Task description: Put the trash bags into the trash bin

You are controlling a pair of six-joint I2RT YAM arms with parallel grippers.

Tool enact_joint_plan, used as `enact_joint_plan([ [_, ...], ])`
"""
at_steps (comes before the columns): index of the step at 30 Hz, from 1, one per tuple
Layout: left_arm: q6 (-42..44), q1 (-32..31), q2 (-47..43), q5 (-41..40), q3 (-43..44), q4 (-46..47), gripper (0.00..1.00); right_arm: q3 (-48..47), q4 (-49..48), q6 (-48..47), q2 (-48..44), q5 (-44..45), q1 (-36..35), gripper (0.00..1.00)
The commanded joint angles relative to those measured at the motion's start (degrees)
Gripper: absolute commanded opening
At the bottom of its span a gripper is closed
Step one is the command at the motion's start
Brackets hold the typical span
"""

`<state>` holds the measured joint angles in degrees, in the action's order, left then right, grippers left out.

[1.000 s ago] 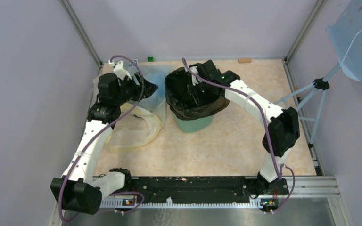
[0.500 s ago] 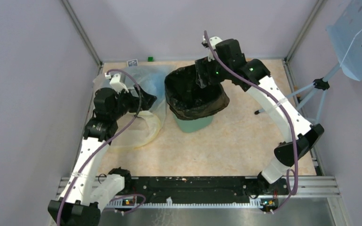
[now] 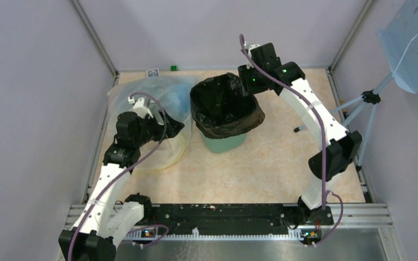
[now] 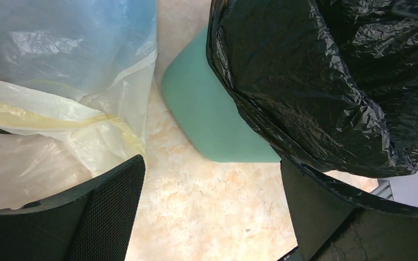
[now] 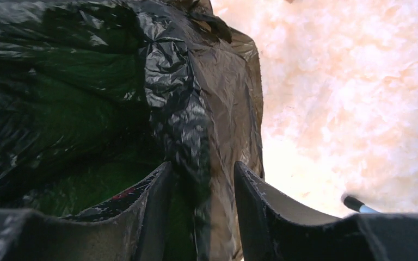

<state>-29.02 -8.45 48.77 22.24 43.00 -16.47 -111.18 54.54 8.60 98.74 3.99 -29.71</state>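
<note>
Ahead of the left tool [image 3: 177,128], between its two fingers, there is bare bench [image 3: 272,163] and then the green trash bin [image 4: 207,119]. This tool is spread wide. It holds nothing and touches nothing. It hangs over the edge of a big clear bag [image 4: 60,49], which is soft and crumpled and lies on one side of the tool. A thin strip of bench shows between the clear bag and the bin.

On the tool's other side is the black trash bag [image 3: 226,109]. The bag sits inside the bin with its mouth open. Its edge is folded out over the bin's rim and hangs down the sides, so only the low part of the bin shows green.

At the far edge of the bag's mouth is the right tool [image 5: 202,165]. Its fingers are partly apart, and a crinkly fold of the bag's edge stands between them. I cannot tell if they pinch it.

Beside this tool, away from the bin, the bench is bare out to a thin tripod [image 3: 359,109]. The grey back wall [image 3: 207,32] is close behind it. On the bin's near side there is lots of bare bench.
</note>
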Motion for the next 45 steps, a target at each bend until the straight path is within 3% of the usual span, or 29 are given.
enact_joint_plan([
  [1,-0.8,0.2,0.6,0.6,-0.5,3.9,0.99,-4.2,1.1,0.5,4.1,-1.4,-0.1,0.44],
  [7,-0.4,0.2,1.2,-0.1,-0.7,4.5,0.99,-6.6,1.3,0.5,8.2,-2.0,-0.1,0.44],
  [14,-0.2,0.2,2.0,-0.9,-0.7,5.0,0.99,-10.8,1.4,1.7,11.6,2.7,0.2,0.11],
  [18,-0.1,0.2,2.6,-1.3,-0.7,5.7,0.99,-14.3,1.5,3.8,13.3,4.9,1.5,0.01],
  [25,-0.4,0.2,4.9,-2.1,-0.6,7.9,0.99,-17.8,-1.0,8.3,15.9,5.1,3.4,0.01],
  [28,-0.8,0.2,6.1,-1.5,-0.5,9.2,0.99,-17.7,-1.4,8.7,16.3,4.1,3.3,0.30],
  [30,-0.9,0.2,6.7,-0.1,-0.5,10.0,0.99,-16.7,-1.5,8.3,15.7,3.9,3.3,0.40],
  [38,0.7,0.1,7.0,2.3,-2.0,11.4,0.99,-10.5,-5.8,5.4,6.8,4.2,3.5,0.69],
  [42,1.8,0.1,6.0,2.8,-3.3,12.7,0.99,-6.6,-8.3,4.9,1.9,4.1,3.5,0.73],
  [45,2.6,0.1,4.9,2.9,-4.6,14.4,0.99,3.2,-14.9,4.4,-5.5,3.9,3.5,0.73],
])
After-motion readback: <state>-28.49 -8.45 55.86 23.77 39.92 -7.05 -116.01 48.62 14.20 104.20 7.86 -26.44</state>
